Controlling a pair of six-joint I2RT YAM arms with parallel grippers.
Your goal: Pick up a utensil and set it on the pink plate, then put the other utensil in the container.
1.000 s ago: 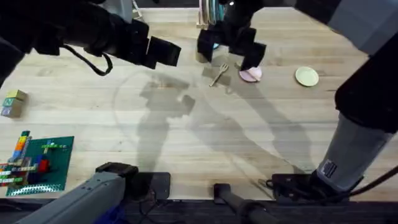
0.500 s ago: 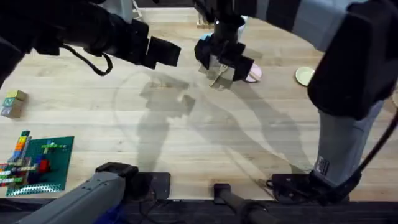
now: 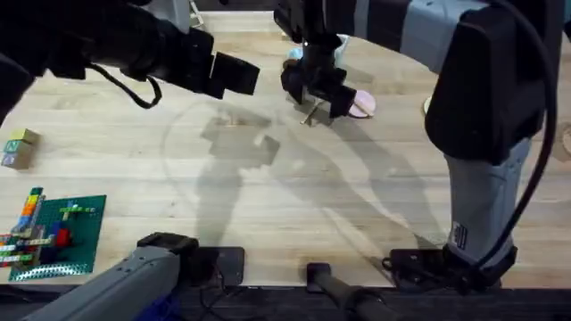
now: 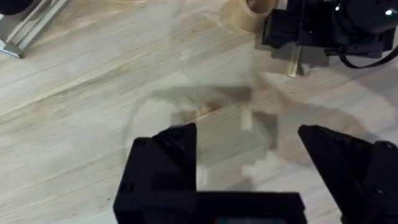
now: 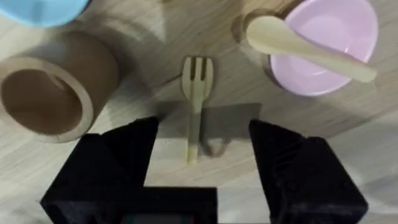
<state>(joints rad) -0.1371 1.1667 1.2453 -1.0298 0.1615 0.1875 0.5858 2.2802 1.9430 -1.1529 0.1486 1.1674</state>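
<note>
Because the right arm rises close under the overhead camera, its dark bulk covers much of the far side of the table point(image 3: 268, 205), and there the right gripper point(image 3: 319, 89) hides all but the handle end of the fork point(image 3: 309, 114) and leaves most of the pink plate point(image 3: 362, 105) showing. Further left in that view, the left gripper point(image 3: 234, 75) hangs over bare wood well apart from the task's things; its own camera shows its black fingers point(image 4: 163, 168) spread apart with nothing between them, and far beyond them the right gripper stands beside the brown container point(image 4: 252, 14), itself cut off by the frame edge. In the right wrist view, a blue dish point(image 5: 43, 9) is cut off at the frame's edge, and the container point(image 5: 53, 87) lies just outside the right gripper's point(image 5: 202, 146) near finger, open mouth showing. The fork point(image 5: 196, 102) lies flat on the table in line with the gap between the spread fingers point(image 5: 121, 155), its handle end between them, its tines pointing away, neither pad touching it. Past the other finger sits the pink plate point(image 5: 336, 56), with the spoon-like wooden utensil point(image 5: 305, 46) lying across it, its broad end over the rim.
</note>
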